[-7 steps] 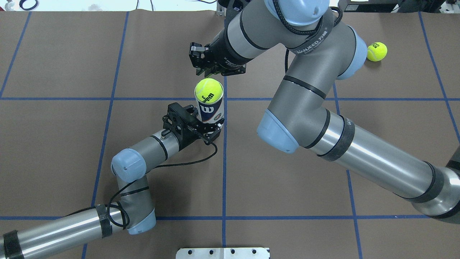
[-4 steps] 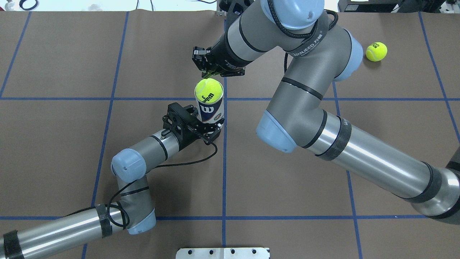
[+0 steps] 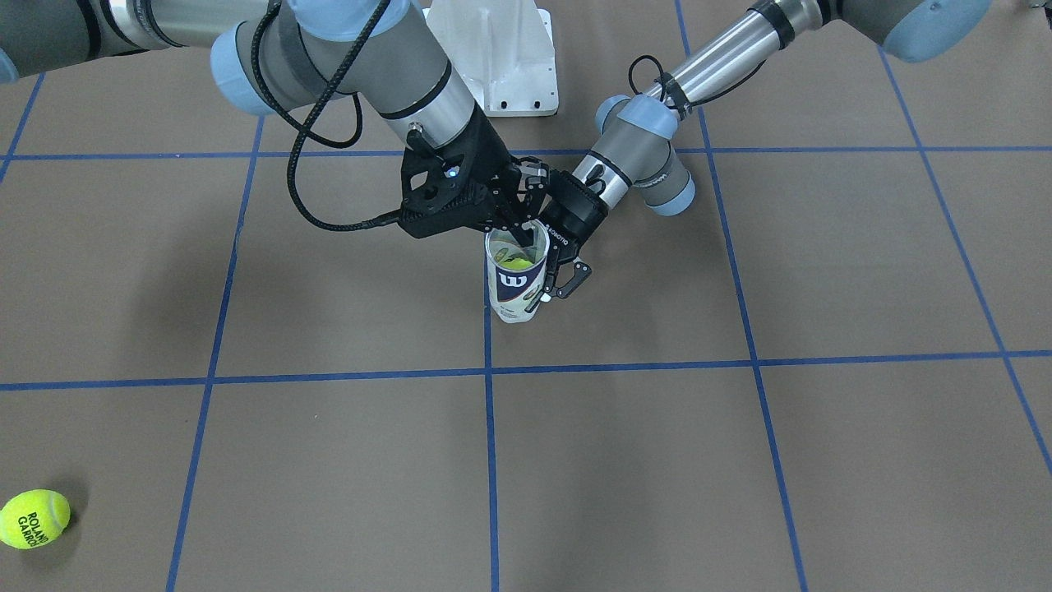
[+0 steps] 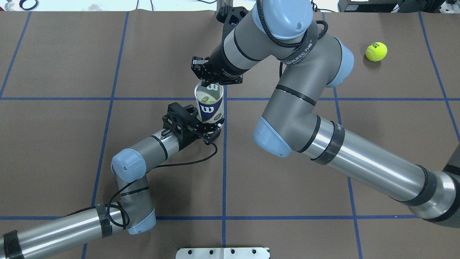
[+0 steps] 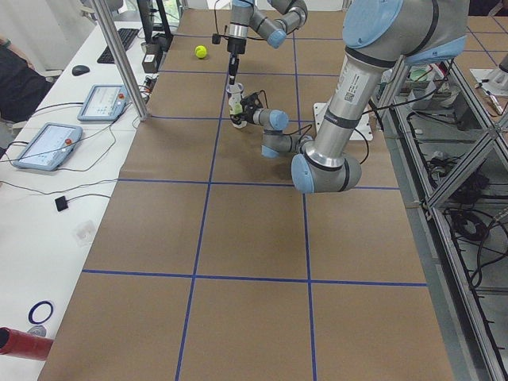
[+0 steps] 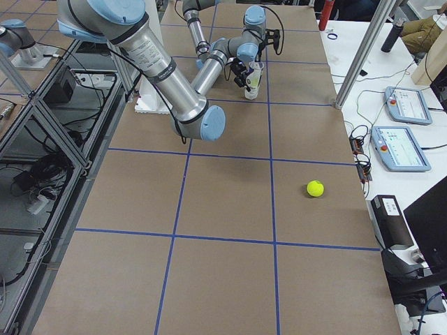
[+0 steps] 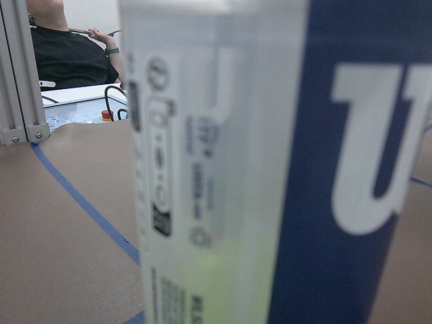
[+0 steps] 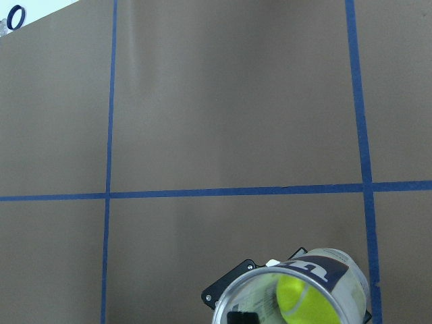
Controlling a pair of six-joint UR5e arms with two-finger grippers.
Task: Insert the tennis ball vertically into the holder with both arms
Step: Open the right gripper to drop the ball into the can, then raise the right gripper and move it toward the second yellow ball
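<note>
- Clamping the holder (image 4: pixel 209 108) low on its side: left gripper (image 4: pixel 208 124); holder upright on the table (image 4: pixel 72 144).
- At the holder's mouth, tips pointing down: right gripper (image 3: pixel 519 233); pressed together.
- Inside the holder, below the rim: ball (image 8: pixel 300 300); insertion looks done.
- Left to do, likely: right gripper lifts clear, left gripper lets go.
- Well apart on the table: spare ball (image 4: pixel 376 51).

White "W" on the holder (image 3: pixel 515 284) — "ROLAND GARROS" on the loose ball (image 3: pixel 33 519).
</note>
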